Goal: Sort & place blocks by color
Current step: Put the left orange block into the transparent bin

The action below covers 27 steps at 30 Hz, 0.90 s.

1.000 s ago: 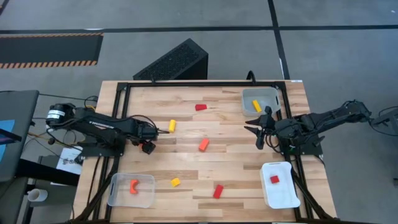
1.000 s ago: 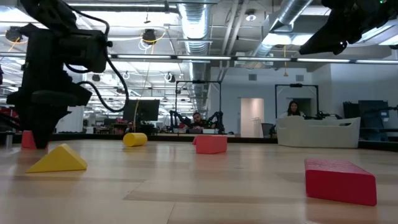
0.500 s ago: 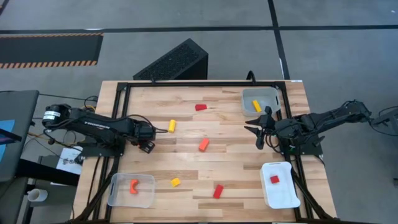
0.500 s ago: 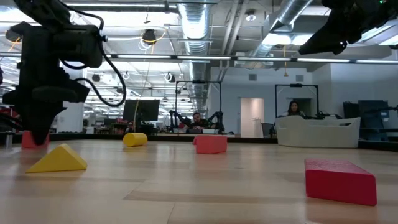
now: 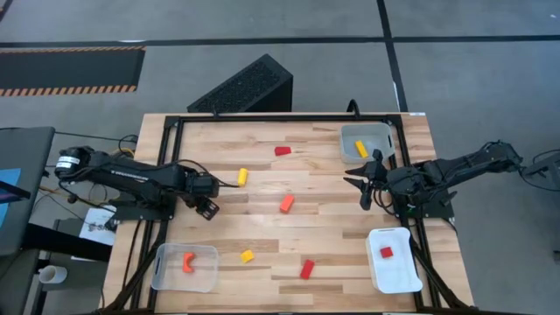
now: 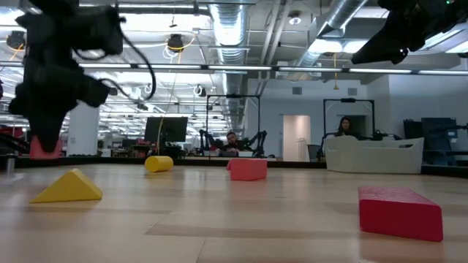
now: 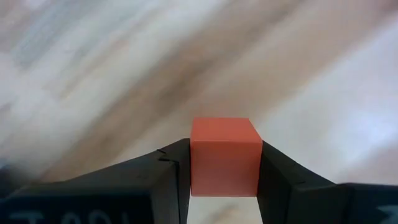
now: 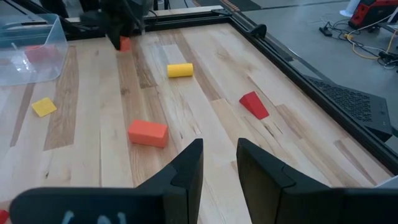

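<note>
1. Shut on a small orange cube (image 7: pixel 224 155): the left jaws, at the end of the left arm (image 5: pixel 140 179), with one finger flat against each side face of the cube.
2. Cannot tell whether that cube touches the worktop (image 5: pixel 332 227) or hangs just above it.
3. Near the left jaws, ahead of them and a little to one side: a yellow cylinder (image 5: pixel 242 177) lying on the wood.
4. Farther ahead of the left jaws, between them and the right jaws: an orange bar (image 5: pixel 286 204).
5. Well apart from both pairs of jaws, toward the far edge: a red wedge (image 5: pixel 282 150).
6. Toward the near edge, off to the side of the left jaws: a yellow wedge (image 5: pixel 247 256), then a red bar (image 5: pixel 306 269) farther along.
7. Beside the left arm and behind its jaws, at the near corner: a clear tray (image 5: pixel 162 271) with an orange arch (image 5: pixel 188 261) inside.
8. Narrow and holding nothing: the right jaws, on the right arm (image 5: pixel 446 171), raised above the wood and pointed toward the middle.
9. Just beside the right jaws, toward the far corner: another clear tray (image 5: pixel 350 136) with a yellow block (image 5: pixel 361 149) in it.
10. Behind the right jaws, toward the near corner: a white tray (image 5: pixel 394 276) holding a red block (image 5: pixel 386 252).
</note>
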### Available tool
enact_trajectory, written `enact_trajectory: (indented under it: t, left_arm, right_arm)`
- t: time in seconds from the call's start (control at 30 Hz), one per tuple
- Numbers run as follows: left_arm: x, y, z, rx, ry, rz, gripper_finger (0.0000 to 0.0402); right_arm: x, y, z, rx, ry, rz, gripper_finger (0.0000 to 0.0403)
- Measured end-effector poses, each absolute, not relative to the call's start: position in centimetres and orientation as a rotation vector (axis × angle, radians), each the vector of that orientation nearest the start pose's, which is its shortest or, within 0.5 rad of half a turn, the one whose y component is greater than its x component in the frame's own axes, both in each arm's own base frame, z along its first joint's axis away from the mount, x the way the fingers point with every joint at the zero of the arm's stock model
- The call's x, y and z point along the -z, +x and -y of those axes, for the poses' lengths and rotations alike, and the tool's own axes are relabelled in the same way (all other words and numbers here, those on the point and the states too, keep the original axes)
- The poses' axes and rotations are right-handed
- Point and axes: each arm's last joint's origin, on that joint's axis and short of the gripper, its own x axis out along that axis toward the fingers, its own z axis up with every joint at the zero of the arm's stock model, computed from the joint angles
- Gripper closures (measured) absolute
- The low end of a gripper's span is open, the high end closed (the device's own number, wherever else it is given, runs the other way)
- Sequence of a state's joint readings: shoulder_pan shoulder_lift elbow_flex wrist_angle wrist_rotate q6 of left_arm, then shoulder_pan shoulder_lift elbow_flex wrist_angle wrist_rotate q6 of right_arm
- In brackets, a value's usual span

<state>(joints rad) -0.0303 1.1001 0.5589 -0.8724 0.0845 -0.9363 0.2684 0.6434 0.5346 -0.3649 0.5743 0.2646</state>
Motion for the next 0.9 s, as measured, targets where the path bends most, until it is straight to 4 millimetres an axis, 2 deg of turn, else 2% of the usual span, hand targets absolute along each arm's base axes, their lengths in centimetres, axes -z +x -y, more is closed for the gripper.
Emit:
enact_trajectory:
  t: [0.3,0.5,0.67,0.9]
  left_arm:
    - [-24.0,16.7,3.0,-0.421,-0.745,-1.196,0.0304]
    - [-27.8,16.4,5.8,-0.323,-0.703,-1.138,0.0304]
    - [-28.7,15.5,8.5,-0.255,-0.736,-1.157,0.0304]
    - [-27.4,13.9,13.0,-0.256,-0.747,-1.282,0.0304]
  right_arm:
    - [-25.4,14.0,-2.2,0.354,0.067,-0.384,0.0282]
    - [-25.4,14.0,-2.2,0.355,0.071,-0.383,0.0282]
    - [-25.3,14.0,-2.2,0.355,0.074,-0.383,0.0282]
    - [-25.3,14.0,-2.2,0.355,0.074,-0.383,0.0282]
